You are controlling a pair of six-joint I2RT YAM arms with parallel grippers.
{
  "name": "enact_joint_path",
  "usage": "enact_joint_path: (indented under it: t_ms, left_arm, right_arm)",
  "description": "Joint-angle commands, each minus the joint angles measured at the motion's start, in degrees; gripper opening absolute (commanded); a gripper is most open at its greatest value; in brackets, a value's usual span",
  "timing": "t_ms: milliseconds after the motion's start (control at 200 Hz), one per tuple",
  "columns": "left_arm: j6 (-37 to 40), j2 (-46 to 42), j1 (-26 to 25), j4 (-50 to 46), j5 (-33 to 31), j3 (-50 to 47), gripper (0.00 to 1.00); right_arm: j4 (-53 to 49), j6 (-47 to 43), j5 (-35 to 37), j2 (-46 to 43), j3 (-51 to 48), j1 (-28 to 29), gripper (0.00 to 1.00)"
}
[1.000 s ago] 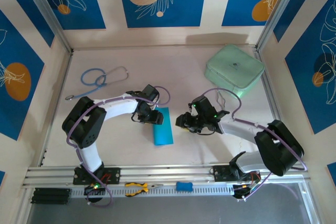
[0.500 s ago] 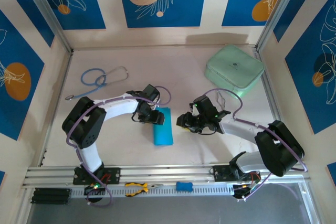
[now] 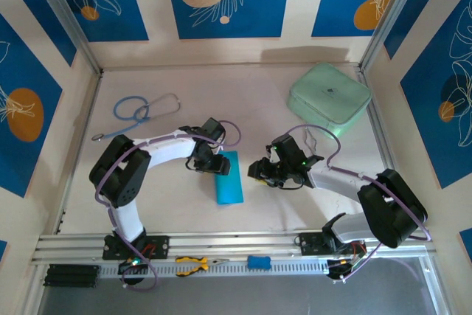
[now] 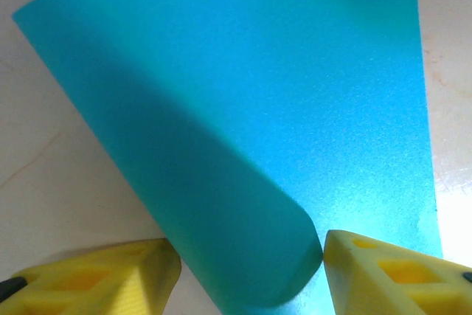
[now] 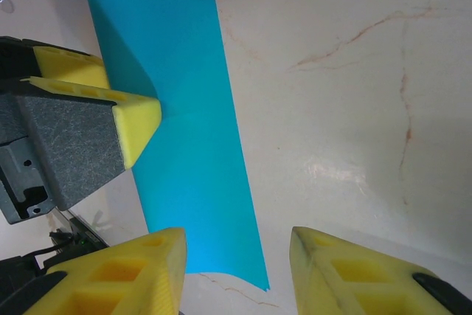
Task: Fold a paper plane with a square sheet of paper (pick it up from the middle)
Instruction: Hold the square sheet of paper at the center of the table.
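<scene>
The square sheet of paper point(image 3: 229, 179) lies mid-table, folded over into a narrow cyan rectangle. My left gripper point(image 3: 213, 165) sits at its upper left edge. In the left wrist view the paper point(image 4: 280, 94) curls up in a rounded fold between the yellow fingertips point(image 4: 383, 271); the fold touches the right one and a gap of table shows beside the left one, so the left gripper point(image 4: 247, 274) is open. My right gripper point(image 3: 259, 170) stands open just right of the paper. Its fingers straddle the strip's right edge and bare table point(image 5: 354, 108), with the paper point(image 5: 184, 145) reaching between them.
A mint-green case point(image 3: 330, 98) sits at the back right and a blue-tubed stethoscope point(image 3: 140, 112) at the back left. Yellow-handled pliers point(image 3: 195, 263) and a small blue block point(image 3: 258, 262) rest on the front rail. The left gripper's finger point(image 5: 136, 119) shows in the right wrist view.
</scene>
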Motion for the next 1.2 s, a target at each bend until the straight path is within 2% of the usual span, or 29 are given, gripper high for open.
enact_joint_path:
  t_ms: [0, 285, 830, 1195]
  left_arm:
    - [-1.0, 2.0, 1.0, -0.2, -6.4, -2.6, 0.59]
    - [-1.1, 1.6, 1.1, -0.8, -8.4, -3.1, 0.58]
    - [3.4, 4.3, 1.0, -2.5, -7.7, -1.6, 0.56]
    - [3.1, 5.0, 1.1, -2.3, -7.8, -1.4, 0.57]
  right_arm:
    - [-0.4, 0.1, -1.3, 1.0, 0.2, 0.0, 0.43]
    - [-0.1, 0.0, -1.5, 1.2, 0.1, 0.1, 0.43]
    - [0.3, -0.3, -2.4, 3.0, 1.2, 1.2, 0.43]
    - [0.8, -0.5, -3.0, 4.2, 1.9, 1.9, 0.43]
